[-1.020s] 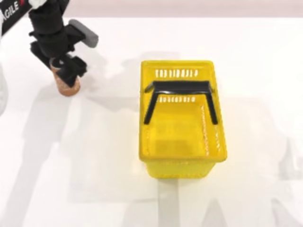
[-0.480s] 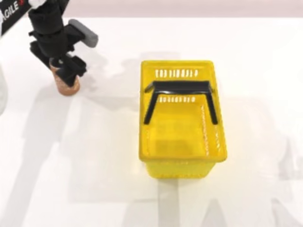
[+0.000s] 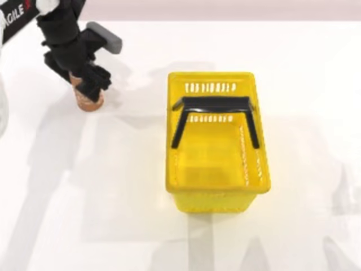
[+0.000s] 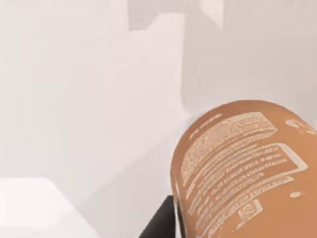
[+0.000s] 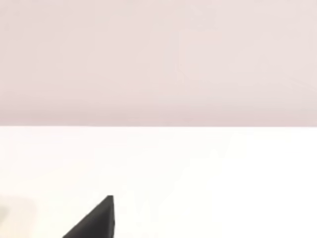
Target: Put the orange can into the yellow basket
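Observation:
The orange can (image 3: 90,103) stands upright at the table's far left, its top hidden under my left gripper (image 3: 87,84), which is shut on it from above. In the left wrist view the can (image 4: 247,173) fills the lower right corner close up, white print on its side, with one black finger (image 4: 158,223) against it. The yellow basket (image 3: 211,76) sits at the table's middle, well to the right of the can, nothing inside it. Only a dark corner of my right gripper (image 5: 96,223) appears in the right wrist view; that arm is outside the top view.
The basket's black handle (image 3: 214,103) lies across its far half, over the opening. White table (image 3: 113,186) stretches between the can and the basket. A pale object (image 3: 3,113) touches the left edge.
My left gripper and the orange can have shifted a little to the right, toward the basket. The basket has not moved.

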Tool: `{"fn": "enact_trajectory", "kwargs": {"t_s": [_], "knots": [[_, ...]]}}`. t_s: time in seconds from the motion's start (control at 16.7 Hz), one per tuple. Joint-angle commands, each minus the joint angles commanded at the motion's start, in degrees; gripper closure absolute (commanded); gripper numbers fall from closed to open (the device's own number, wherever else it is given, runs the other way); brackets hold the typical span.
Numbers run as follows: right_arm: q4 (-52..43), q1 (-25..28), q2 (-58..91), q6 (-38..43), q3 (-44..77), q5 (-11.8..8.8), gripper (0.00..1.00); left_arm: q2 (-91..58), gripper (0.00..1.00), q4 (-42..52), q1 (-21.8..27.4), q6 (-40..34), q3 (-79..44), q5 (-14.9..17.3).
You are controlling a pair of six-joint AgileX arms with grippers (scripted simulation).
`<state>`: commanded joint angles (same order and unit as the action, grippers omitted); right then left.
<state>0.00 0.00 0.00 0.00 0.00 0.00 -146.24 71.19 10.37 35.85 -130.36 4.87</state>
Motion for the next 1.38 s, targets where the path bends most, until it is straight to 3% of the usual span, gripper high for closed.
{"fn": "enact_trajectory", "kwargs": {"t_s": [0.3,0.78,1.02,1.2,1.38], "knots": [[0.0,0.0,0.0,0.0,0.0,0.0,0.0,3.54,1.0,-19.57,1.97,-6.26,9.69,13.73],[0.0,0.0,0.0,0.0,0.0,0.0,0.0,16.62,1.0,-73.91,5.48,-20.07,31.24,43.81],[0.0,0.0,0.0,0.0,0.0,0.0,0.0,22.66,1.0,-95.52,6.9,-26.93,42.51,57.2],[0.0,0.0,0.0,0.0,0.0,0.0,0.0,25.92,1.0,-105.38,7.66,-31.03,49.3,64.37],[0.0,0.0,0.0,0.0,0.0,0.0,0.0,27.54,1.0,-109.72,8.03,-33.14,52.79,67.84]]}}
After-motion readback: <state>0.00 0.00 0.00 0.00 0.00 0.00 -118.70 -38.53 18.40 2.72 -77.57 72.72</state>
